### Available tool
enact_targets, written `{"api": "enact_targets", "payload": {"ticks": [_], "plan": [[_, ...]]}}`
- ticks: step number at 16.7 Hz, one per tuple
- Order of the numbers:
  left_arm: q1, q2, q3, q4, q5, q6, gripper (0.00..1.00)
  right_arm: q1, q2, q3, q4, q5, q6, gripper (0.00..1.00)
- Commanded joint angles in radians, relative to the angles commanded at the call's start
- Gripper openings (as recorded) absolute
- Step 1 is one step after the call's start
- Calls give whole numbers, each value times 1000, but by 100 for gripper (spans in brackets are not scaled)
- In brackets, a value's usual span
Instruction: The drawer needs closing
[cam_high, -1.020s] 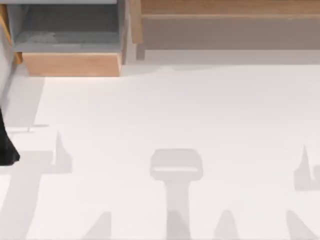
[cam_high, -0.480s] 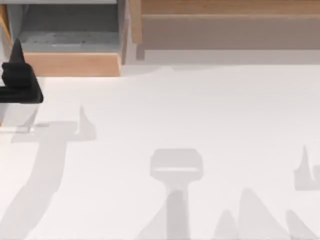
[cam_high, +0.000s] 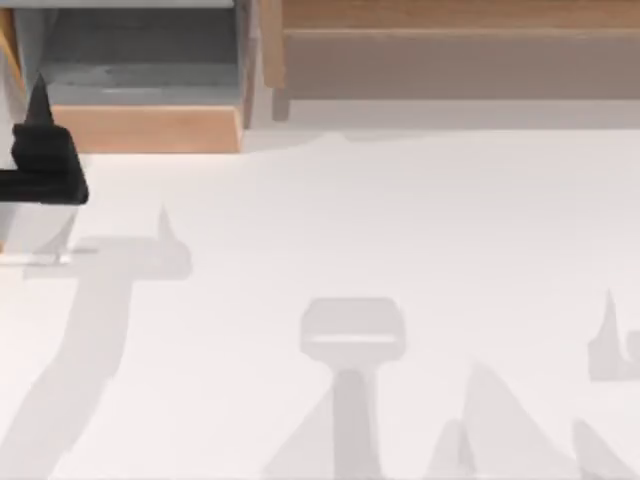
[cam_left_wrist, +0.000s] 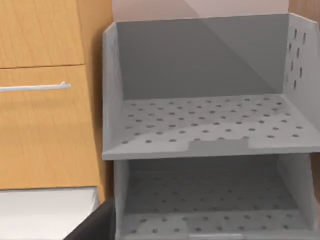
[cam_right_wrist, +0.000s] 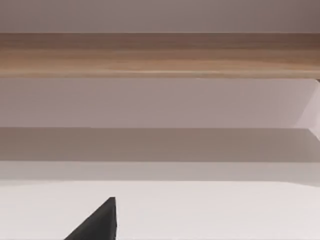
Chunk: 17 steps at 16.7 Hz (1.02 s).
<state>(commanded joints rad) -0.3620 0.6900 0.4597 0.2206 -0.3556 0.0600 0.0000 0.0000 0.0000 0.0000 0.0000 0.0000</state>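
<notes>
Drawer (cam_high: 140, 100) open; left claw (cam_high: 38, 130) at its front panel.

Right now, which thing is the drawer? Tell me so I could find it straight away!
Look at the light-wood cabinet left of the grey rack, mostly beyond the top view's left edge. The drawer sticks out there, beside the left gripper. It has a white inside and a light-wood front panel, unlike the much wider wooden unit alongside.

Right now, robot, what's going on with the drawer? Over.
Left tool at the table's left edge, just before the boxy grey rack, beside the light-wood cabinet with the drawer. Drawer open, not closed yet. Nothing on the white table in the way.
</notes>
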Motion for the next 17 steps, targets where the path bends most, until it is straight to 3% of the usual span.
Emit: {"api": "enact_targets", "payload": {"ticks": [6, 17], "plan": [[227, 243, -58, 226, 231, 286, 100, 0, 0, 0, 0, 0, 0, 100], [824, 962, -127, 897, 832, 1080, 100, 0, 0, 0, 0, 0, 0, 100]]}}
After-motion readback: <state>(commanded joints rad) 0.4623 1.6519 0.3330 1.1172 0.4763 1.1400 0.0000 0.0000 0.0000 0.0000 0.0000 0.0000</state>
